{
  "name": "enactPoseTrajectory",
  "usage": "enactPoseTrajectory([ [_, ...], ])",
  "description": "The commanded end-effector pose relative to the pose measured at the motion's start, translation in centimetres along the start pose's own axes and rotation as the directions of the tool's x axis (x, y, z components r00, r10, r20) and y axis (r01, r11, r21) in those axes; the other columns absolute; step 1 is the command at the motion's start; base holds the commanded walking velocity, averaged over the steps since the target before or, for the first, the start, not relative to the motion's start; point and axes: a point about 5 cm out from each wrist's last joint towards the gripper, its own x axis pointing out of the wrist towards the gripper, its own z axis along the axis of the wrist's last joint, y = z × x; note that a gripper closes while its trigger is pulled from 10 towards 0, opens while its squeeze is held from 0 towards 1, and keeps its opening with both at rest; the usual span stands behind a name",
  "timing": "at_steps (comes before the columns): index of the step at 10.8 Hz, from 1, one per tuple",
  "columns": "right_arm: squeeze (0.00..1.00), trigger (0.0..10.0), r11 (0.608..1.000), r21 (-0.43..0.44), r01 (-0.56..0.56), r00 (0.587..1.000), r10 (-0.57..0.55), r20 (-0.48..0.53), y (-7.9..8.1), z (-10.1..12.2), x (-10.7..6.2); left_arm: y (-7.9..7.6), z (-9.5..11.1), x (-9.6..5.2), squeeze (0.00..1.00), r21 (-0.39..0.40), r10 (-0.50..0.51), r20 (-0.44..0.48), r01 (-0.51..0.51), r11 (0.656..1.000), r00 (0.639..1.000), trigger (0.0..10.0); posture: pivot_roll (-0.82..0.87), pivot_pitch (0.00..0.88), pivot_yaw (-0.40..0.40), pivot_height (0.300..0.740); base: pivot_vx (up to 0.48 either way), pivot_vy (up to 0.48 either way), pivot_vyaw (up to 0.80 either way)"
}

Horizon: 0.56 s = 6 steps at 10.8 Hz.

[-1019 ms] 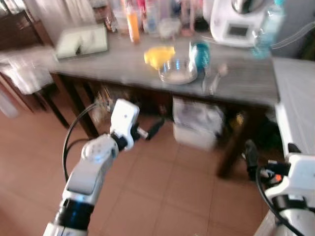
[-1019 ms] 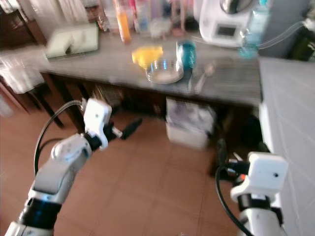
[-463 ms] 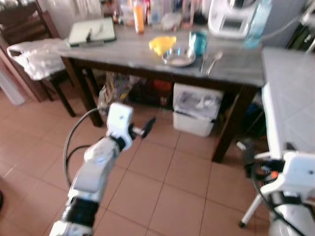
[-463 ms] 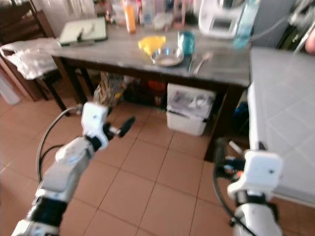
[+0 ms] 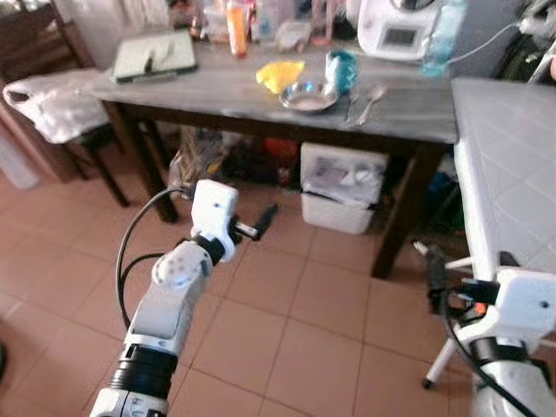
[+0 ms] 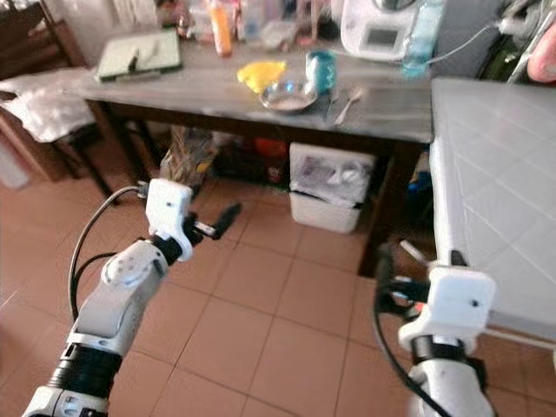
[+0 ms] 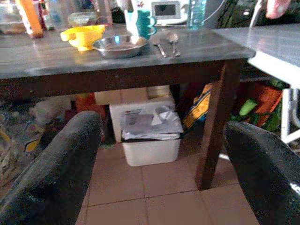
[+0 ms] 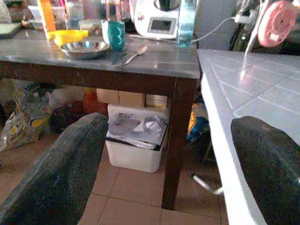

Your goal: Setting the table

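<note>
You are looking down at a dark wooden table (image 5: 261,100) with a grey top, and everything below is placed from it. On its top, towards the end nearest the white tiled table (image 5: 512,165), sits a steel bowl (image 5: 308,95). A yellow bowl (image 5: 280,75) lies just behind the steel one, on the side away from the tiled table, and a teal cup (image 5: 342,69) stands just behind it on the tiled-table side. A fork (image 7: 159,47) and a spoon (image 5: 372,90) lie side by side on the top, next to the steel bowl, between it and the table's end. Further back on the top you have a white kitchen appliance (image 5: 398,30), a clear plastic bottle (image 5: 439,35) beside it, an orange bottle (image 5: 235,24) and, at the far end, a tablet (image 5: 156,55). Under the table a white bin (image 5: 343,187) stands on the terracotta floor tiles (image 5: 287,321).

Your left gripper (image 5: 263,220) is raised in front of the table, well short of its edge and a little above the level of its top; its wrist view has the two fingers (image 7: 56,173) spread wide with nothing between them. Your right gripper (image 8: 164,168) is raised above table-top level at the tiled table's edge, off the dark table's end, pointing at the table leg; its fingers (image 8: 56,173) are also wide apart and hold nothing
</note>
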Motion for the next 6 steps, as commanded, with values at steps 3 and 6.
enactPoseTrajectory([
  [3, 0.0, 10.0, 1.0, -0.016, -0.001, 1.0, 0.001, 0.002, -0.13, -0.01, -0.13, 1.1, -1.14, -0.53, 0.0, 0.049, 0.092, -0.038, -0.09, 0.995, 0.995, 10.0, -0.07, 0.09, 0.074, 0.74, 0.0, 0.0, 0.0],
  [6, 0.0, 10.0, 1.0, -0.028, 0.002, 1.0, -0.002, 0.01, -0.19, 0.17, -0.17, 1.01, -1.09, -0.45, 0.0, 0.046, 0.093, -0.025, -0.092, 0.995, 0.995, 10.0, -0.07, 0.09, 0.073, 0.74, 0.0, 0.0, 0.0],
])
